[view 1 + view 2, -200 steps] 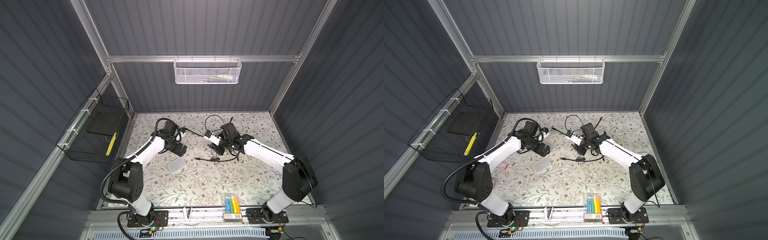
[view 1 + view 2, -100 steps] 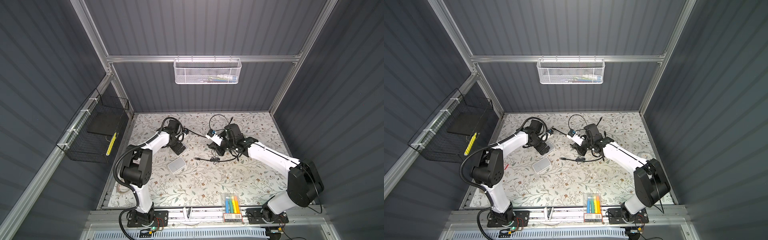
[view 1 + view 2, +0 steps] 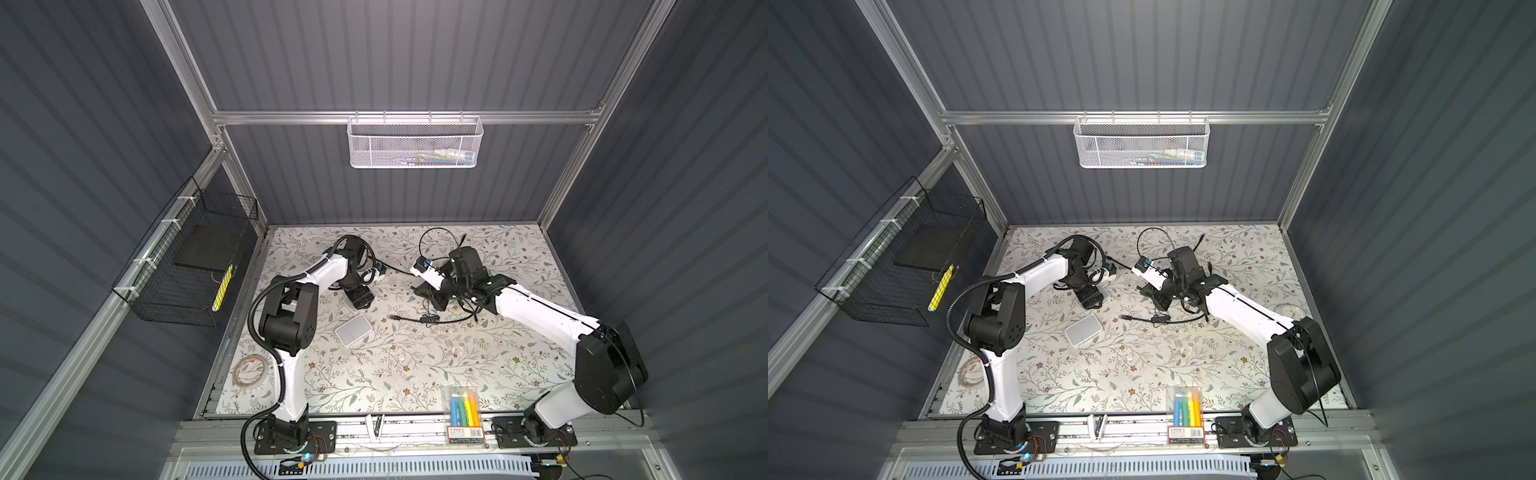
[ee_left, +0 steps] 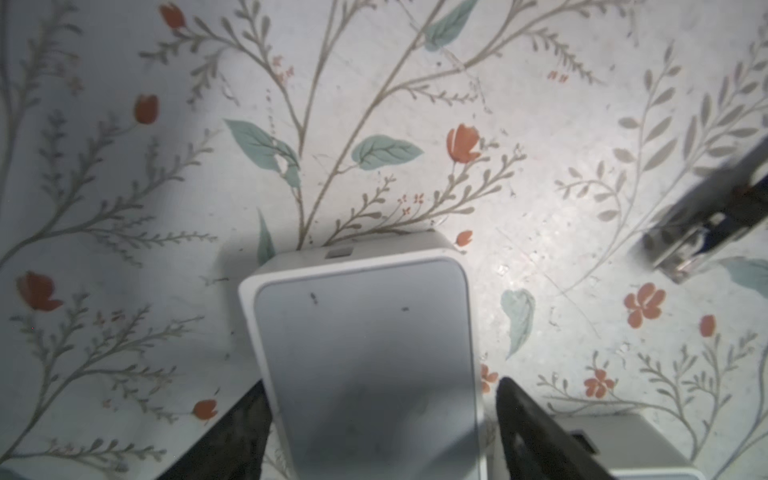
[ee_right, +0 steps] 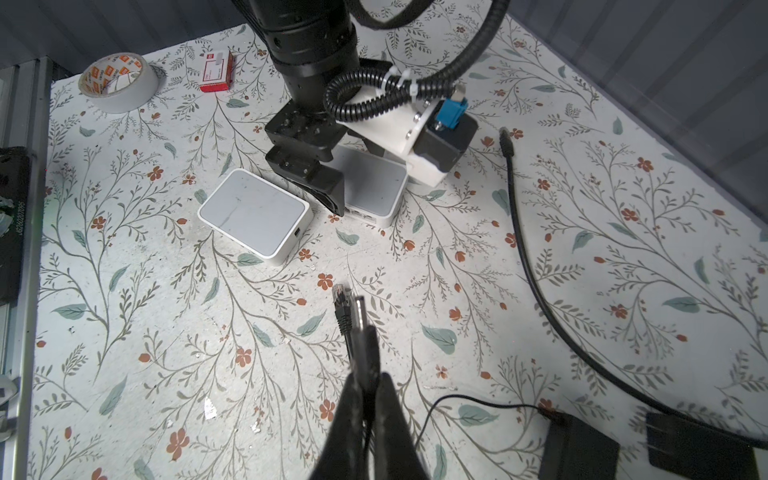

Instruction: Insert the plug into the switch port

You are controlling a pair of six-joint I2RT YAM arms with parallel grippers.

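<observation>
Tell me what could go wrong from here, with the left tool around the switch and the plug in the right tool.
1. The left tool straddles the switch, jaws not yet closed; a second white box lies close beside it, so closing may knock it.
2. The right tool pinches the plug far behind its tip, so it may tilt when pushed.
3. A loose cable lies beside that tool and could snag.
</observation>
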